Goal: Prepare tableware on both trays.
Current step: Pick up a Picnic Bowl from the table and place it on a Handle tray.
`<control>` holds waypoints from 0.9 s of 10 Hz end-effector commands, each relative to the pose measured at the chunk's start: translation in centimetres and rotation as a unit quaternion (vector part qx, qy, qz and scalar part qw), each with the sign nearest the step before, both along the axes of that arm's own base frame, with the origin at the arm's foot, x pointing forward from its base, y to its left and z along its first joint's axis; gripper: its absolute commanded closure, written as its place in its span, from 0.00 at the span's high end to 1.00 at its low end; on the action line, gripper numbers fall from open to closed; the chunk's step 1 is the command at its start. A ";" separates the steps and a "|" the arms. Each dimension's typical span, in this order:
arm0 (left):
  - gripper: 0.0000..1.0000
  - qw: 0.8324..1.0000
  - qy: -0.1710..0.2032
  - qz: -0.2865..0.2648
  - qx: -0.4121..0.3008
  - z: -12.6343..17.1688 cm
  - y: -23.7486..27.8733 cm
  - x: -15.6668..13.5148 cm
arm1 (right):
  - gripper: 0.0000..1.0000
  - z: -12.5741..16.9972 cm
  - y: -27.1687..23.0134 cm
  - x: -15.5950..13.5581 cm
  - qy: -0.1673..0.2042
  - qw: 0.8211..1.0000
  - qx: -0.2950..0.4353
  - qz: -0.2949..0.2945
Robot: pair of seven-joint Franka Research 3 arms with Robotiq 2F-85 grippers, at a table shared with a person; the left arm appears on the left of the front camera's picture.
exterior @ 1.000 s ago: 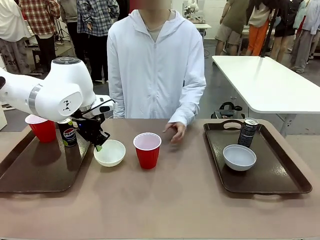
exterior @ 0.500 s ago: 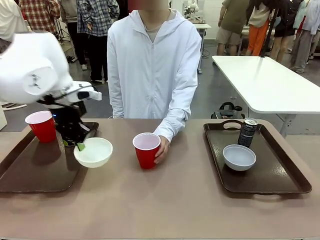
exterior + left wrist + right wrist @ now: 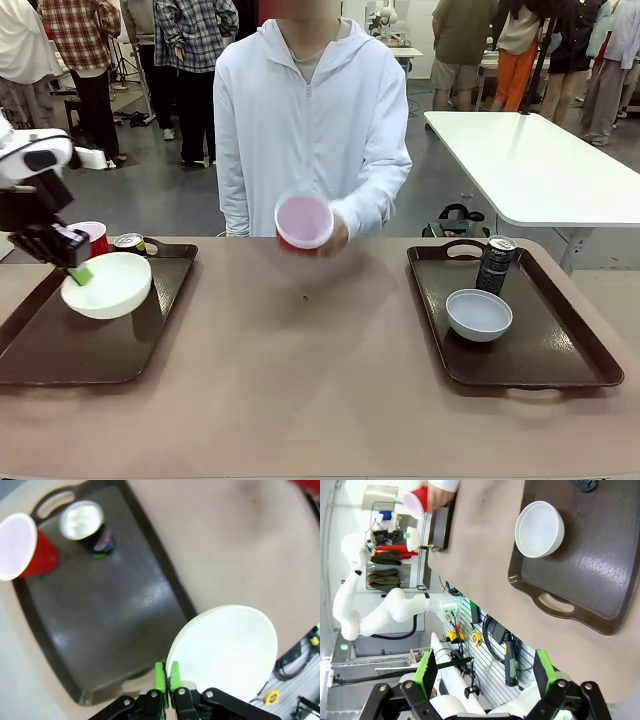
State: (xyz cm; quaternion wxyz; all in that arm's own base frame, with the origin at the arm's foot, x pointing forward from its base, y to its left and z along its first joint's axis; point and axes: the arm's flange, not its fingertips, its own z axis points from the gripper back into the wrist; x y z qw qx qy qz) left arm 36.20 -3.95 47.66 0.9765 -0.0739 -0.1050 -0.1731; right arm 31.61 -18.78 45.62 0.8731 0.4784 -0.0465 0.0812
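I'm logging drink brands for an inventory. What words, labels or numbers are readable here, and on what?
No text can be read.
The can on the left tray: coloured mark on its side, too blurred to read.
The can on the right tray: pale markings, too small to read.
The white bowl: plain.

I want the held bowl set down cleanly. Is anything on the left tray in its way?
Nothing visible. The left pincer holds the white bowl by its rim over the left tray. The red cup and drink can stand at the tray's far end; its nearer floor is bare.
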 end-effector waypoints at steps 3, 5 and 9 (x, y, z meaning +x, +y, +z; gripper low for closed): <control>0.00 0.999 0.000 0.036 0.001 -0.3 6.9 1.3 | 1.00 0.2 0.1 0.0 -0.003 1.000 0.012 -0.005; 0.00 0.998 0.002 0.060 -0.012 -0.5 9.4 2.2 | 1.00 0.2 0.1 0.0 -0.003 1.000 0.012 -0.005; 0.00 0.996 0.010 0.085 -0.013 -4.0 10.9 2.8 | 1.00 0.2 0.1 0.0 -0.003 1.000 0.012 -0.005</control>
